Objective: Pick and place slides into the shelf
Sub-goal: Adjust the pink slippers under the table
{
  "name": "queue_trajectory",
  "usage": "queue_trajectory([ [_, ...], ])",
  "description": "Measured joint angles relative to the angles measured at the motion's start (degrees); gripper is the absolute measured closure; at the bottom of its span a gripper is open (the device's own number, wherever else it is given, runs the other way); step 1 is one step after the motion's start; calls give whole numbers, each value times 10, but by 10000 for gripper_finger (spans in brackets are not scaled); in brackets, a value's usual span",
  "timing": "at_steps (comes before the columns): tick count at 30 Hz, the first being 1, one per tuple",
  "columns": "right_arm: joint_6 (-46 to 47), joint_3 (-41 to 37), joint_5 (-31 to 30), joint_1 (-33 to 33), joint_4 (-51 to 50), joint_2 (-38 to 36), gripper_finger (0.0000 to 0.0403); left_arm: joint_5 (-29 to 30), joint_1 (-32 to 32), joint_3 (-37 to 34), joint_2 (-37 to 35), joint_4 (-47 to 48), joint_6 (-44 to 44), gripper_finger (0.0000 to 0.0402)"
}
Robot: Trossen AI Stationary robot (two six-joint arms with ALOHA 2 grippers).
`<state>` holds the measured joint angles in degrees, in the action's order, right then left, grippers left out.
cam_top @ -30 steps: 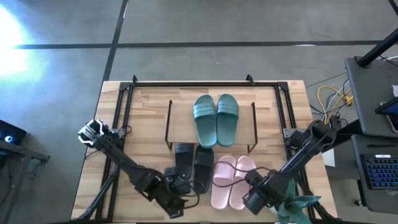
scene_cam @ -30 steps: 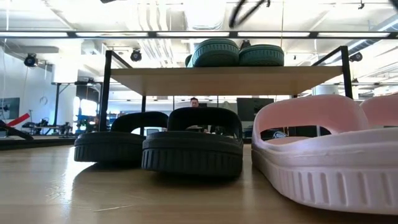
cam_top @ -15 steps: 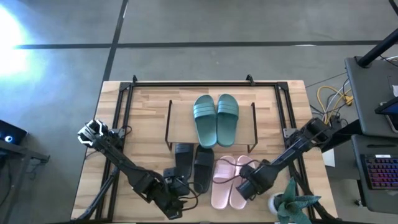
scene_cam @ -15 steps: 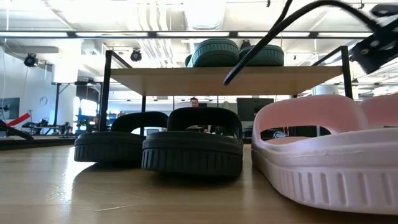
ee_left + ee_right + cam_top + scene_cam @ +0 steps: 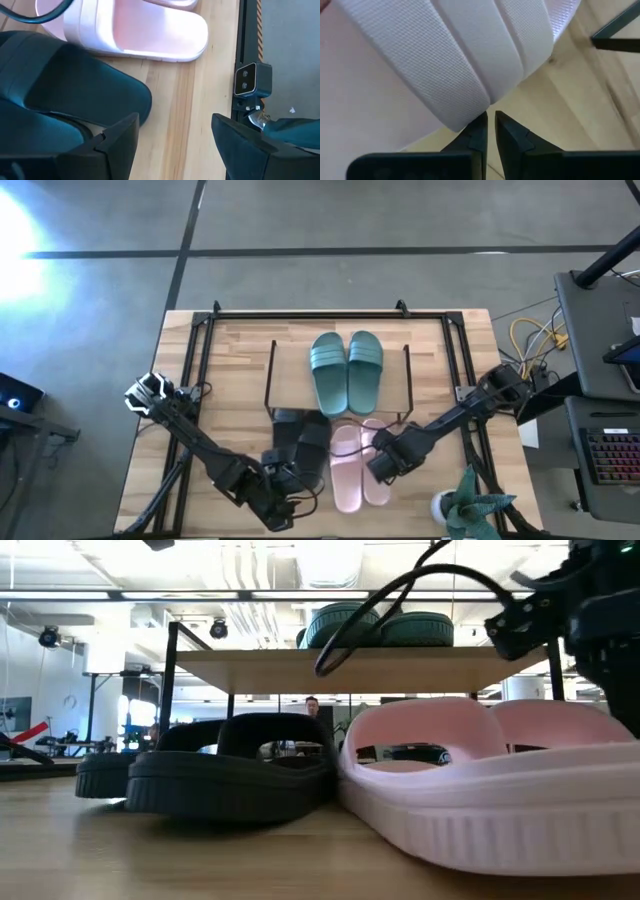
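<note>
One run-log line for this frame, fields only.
left gripper: open, waiting by black slides | right gripper: shut, at pink slide strap, not gripping | teal slides: on shelf

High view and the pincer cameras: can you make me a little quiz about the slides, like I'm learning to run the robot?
1. True or false: the teal-green slides sit on top of the shelf.
2. Pick one: the right pincer has its tips right at the strap of a slide. What colour is that slide? A teal-green, B pale pink, C yellow.
3. Fill the gap: the left pincer waits near the table's front edge with its fingers ____ and nothing between them.

Key: 1 true. 2 B, it is a pale pink slide. 3 open.
</note>
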<state>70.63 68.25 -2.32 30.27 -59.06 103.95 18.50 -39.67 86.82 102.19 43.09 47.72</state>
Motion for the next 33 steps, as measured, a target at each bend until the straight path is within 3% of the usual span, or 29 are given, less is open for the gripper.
queue_trajectory([
  [5,-2,8,13,-3,-22,-4,374,0,-6,-4,0,4,13,166],
  [11,47,21,45,38,-63,-9,374,19,-20,-13,0,51,50,166],
  [15,83,25,124,66,-69,-13,374,20,-24,-19,0,51,60,166],
  [20,150,39,193,117,55,-13,374,26,-28,-16,-1,50,61,166],
  [23,233,42,171,137,187,-11,374,30,-30,-16,-5,50,61,166],
  [27,321,45,78,147,319,6,374,45,-37,-17,-17,51,61,166],
  [33,317,96,37,141,320,74,374,113,-76,-29,-46,60,57,166],
])
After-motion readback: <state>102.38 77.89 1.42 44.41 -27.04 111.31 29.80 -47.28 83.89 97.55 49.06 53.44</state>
